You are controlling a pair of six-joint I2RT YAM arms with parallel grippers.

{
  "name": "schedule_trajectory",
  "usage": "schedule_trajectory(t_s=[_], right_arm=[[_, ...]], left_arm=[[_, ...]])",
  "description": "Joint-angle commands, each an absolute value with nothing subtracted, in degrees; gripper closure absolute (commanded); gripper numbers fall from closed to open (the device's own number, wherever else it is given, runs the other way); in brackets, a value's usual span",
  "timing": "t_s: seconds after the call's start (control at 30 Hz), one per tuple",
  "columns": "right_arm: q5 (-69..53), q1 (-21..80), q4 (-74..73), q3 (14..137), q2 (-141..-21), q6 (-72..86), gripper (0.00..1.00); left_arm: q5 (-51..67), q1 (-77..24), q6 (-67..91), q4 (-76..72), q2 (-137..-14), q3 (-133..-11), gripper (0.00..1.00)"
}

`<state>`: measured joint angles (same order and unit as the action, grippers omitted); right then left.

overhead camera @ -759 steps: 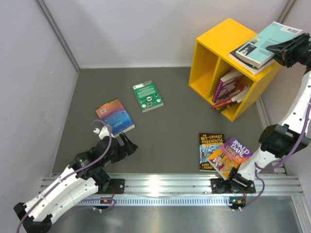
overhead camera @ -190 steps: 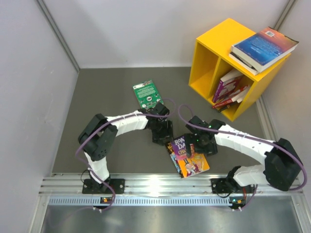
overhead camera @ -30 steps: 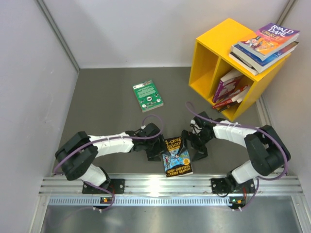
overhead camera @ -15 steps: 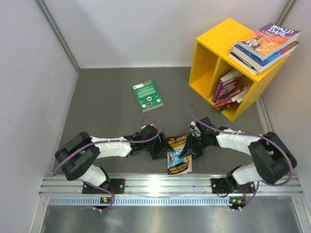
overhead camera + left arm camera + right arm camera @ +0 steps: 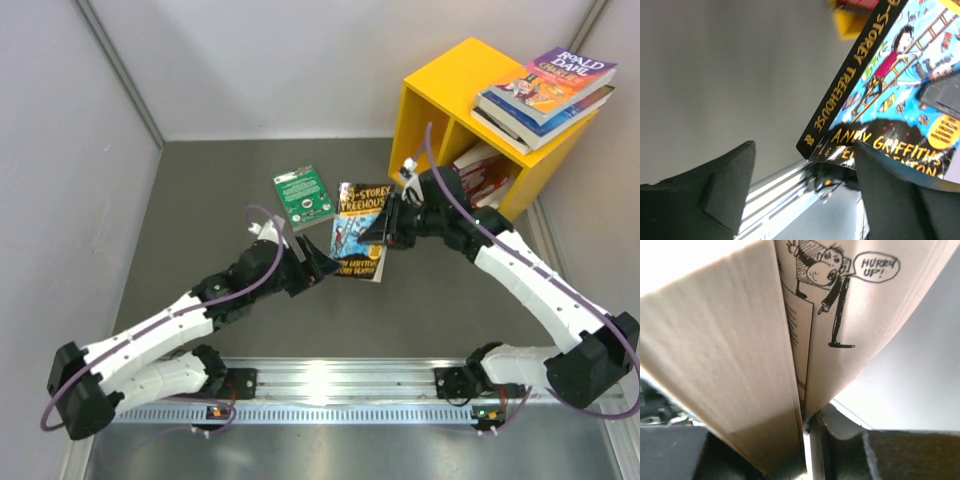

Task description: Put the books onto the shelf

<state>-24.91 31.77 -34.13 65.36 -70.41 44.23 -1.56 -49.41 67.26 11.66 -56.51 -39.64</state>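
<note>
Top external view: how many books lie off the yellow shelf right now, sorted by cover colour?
Green cover: 1, the green book, flat on the table.
Black and blue cover: 1, the Treehouse book, gripped by the right gripper.
Total: 2 books off the yellow shelf.

The work area is floored with a dark grey mat (image 5: pixel 220 180) of dull surface. It is enclosed by plain white walls: a back wall (image 5: pixel 280 60), a left wall (image 5: pixel 50 180) and a right wall (image 5: pixel 600 210). The back corners are edged by slim aluminium profiles (image 5: pixel 118 70). Along the near edge an aluminium rail (image 5: pixel 340 378) is laid, on which a bright spot of light is reflected. Below it a brushed metal sheet (image 5: pixel 350 450) is seen.
</note>
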Motion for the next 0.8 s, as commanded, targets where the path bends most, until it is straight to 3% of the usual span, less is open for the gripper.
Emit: schedule_trajectory(t_s=[0.0,0.4,0.47,0.77], right_arm=[[-28.4,31.8,-34.3,73.1,-72.2,46.8,1.0],[-38.6,31.6,-27.0,69.8,-70.8,55.1,1.0],[-39.7,31.6,-22.4,67.6,-69.6,57.3,1.0],[-45.1,31.5,-10.4,60.8,-67.6,65.0,1.0]], left_arm=[[-6.3,-48.6,65.0,7.9,-52.6,-42.4,0.13],[-0.3,-38.7,54.9,8.0,-54.2,-52.7,0.1],[7.2,-36.7,54.3,6.8,-55.1,-52.6,0.14],[18.9,-35.4,53.1,0.5,-60.6,-53.5,0.28]])
